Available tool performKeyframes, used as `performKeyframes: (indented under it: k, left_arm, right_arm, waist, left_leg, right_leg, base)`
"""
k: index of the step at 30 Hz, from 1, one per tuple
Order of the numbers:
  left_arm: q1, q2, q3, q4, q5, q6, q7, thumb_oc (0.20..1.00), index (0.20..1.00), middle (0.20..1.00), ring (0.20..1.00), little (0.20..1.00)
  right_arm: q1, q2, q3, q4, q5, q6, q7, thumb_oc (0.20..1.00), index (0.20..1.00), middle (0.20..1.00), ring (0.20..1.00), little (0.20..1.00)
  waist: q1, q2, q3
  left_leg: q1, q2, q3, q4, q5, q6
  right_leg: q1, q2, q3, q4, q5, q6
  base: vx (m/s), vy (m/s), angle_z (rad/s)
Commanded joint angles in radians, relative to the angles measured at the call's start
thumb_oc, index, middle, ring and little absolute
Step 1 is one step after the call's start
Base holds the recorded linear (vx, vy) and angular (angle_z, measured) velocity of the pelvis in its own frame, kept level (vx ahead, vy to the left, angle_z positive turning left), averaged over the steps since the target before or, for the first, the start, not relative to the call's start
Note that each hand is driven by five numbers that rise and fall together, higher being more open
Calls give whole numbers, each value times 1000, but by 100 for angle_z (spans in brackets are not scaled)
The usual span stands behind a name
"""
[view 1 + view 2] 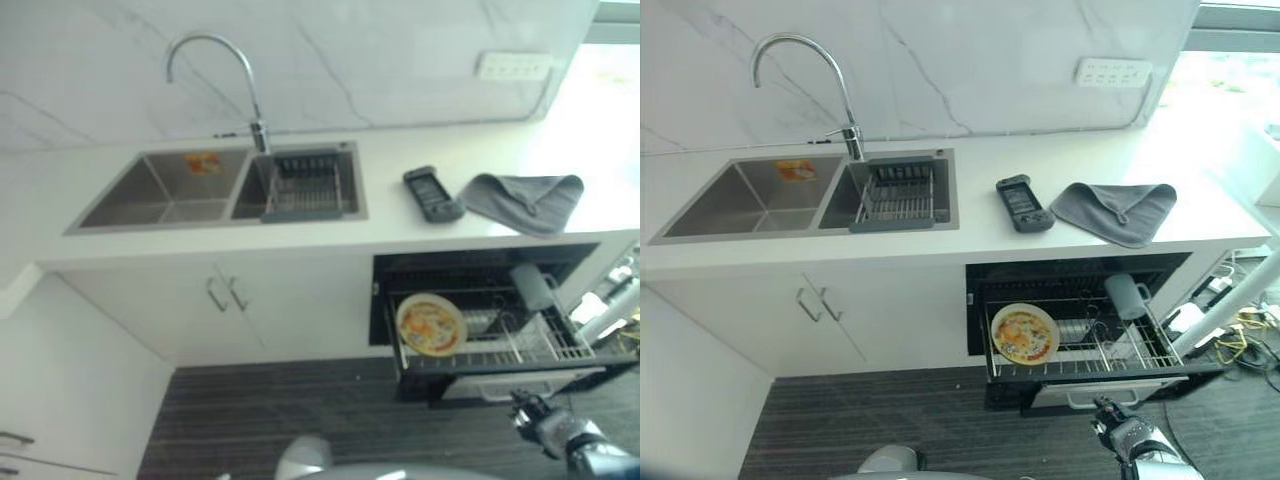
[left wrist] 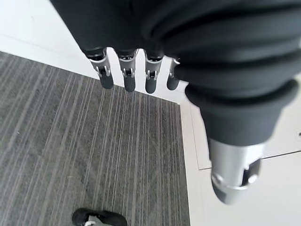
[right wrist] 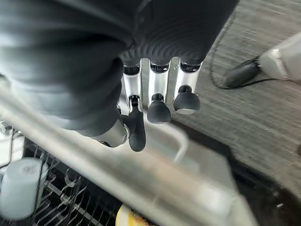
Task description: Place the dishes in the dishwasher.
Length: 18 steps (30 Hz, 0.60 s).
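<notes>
Left eye view, dishes: a round plate with an orange-yellow pattern stands on edge in the wire rack of the pulled-out dishwasher; a pale smooth cup sits toward the rack's back right corner.
Left eye view, step: the rack looks loaded, so the likely job is pushing the drawer shut; press square on the front bar so the plate does not tip.
Right eye view, right robot hand: the right robot hand hangs low just before the drawer's pale front handle, with its fingers on it.
Right eye view, bench: white glossy bench, steel double sink with a curved tap, a dark flat remote beside a soft folded grey cloth.
Left wrist view: left robot hand idle over ribbed grey flooring, fingers straight and empty.
Right wrist view: fingers curled inward, thumb near them, gripping the drawer's handle, above the drawer's metal front edge.
</notes>
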State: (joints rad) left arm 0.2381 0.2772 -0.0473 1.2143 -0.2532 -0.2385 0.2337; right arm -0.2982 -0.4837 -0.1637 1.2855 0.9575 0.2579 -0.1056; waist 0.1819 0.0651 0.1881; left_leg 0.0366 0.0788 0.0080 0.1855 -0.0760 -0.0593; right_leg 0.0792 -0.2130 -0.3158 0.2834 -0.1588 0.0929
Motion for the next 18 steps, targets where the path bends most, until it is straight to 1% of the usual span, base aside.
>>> performKeyframes:
  k: [1, 4, 7, 13, 14, 16, 18]
  left_arm:
    - [-37, 54, -46, -34, 38, -13, -5, 1000, 1000, 1000, 1000, 1000]
    - [-54, 66, -66, -56, 16, 1, -21, 1000, 1000, 1000, 1000, 1000]
    - [-79, 64, -107, -108, -43, -1, -35, 1000, 1000, 1000, 1000, 1000]
    - [-68, 53, -144, -180, -77, 4, -34, 1000, 1000, 1000, 1000, 1000]
    - [-53, 59, -164, -237, -93, 15, -41, 1000, 1000, 1000, 1000, 1000]
    - [-45, 65, -169, -268, -91, 28, -43, 1000, 1000, 1000, 1000, 1000]
    - [-33, 83, -177, -318, -89, 50, -56, 1000, 1000, 1000, 1000, 1000]
  right_arm:
    - [-94, -50, 20, -21, -31, 4, -15, 200, 200, 200, 200, 200]
    - [-174, -96, 48, -31, -32, 28, -36, 200, 200, 200, 200, 200]
    - [-312, -195, 84, -27, -69, 71, -48, 200, 200, 200, 200, 200]
    - [-411, -288, 110, -12, -100, 82, -60, 200, 200, 200, 200, 200]
    - [-481, -339, 130, -11, -115, 83, -75, 200, 200, 200, 200, 200]
    - [-518, -359, 142, -12, -122, 76, -80, 200, 200, 200, 200, 200]
    - [-584, -392, 171, -18, -143, 72, -91, 200, 200, 200, 200, 200]
  waist:
    - [15, 4, 33]
    - [19, 28, 61]
    - [30, 92, 128]
    - [50, 156, 179]
    - [64, 189, 202]
    - [75, 204, 208]
    - [91, 230, 213]
  left_leg:
    - [-89, 22, -51, 102, 45, -43]
    - [-144, 11, -59, 111, 65, -48]
    - [-248, -13, -72, 117, 114, -50]
    - [-304, -52, -89, 82, 150, -42]
    - [-322, -69, -95, 49, 167, -37]
    - [-330, -75, -101, 30, 181, -35]
    - [-341, -84, -119, -7, 207, -31]
  right_leg:
    - [-20, 6, 19, 4, 60, -38]
    - [-76, -9, 24, 36, 62, -36]
    - [-200, -38, 35, 112, 58, -37]
    - [-278, -62, 42, 160, 52, -34]
    - [-313, -76, 46, 188, 39, -29]
    - [-325, -79, 44, 192, 36, -27]
    - [-351, -82, 47, 214, 23, -25]
  base:
    - [-38, 30, 3]
    - [-122, 76, -1]
    - [-326, 187, 2]
    - [-114, 97, 4]
    - [-132, 90, 15]
    - [-70, 44, -4]
    - [-6, 48, 7]
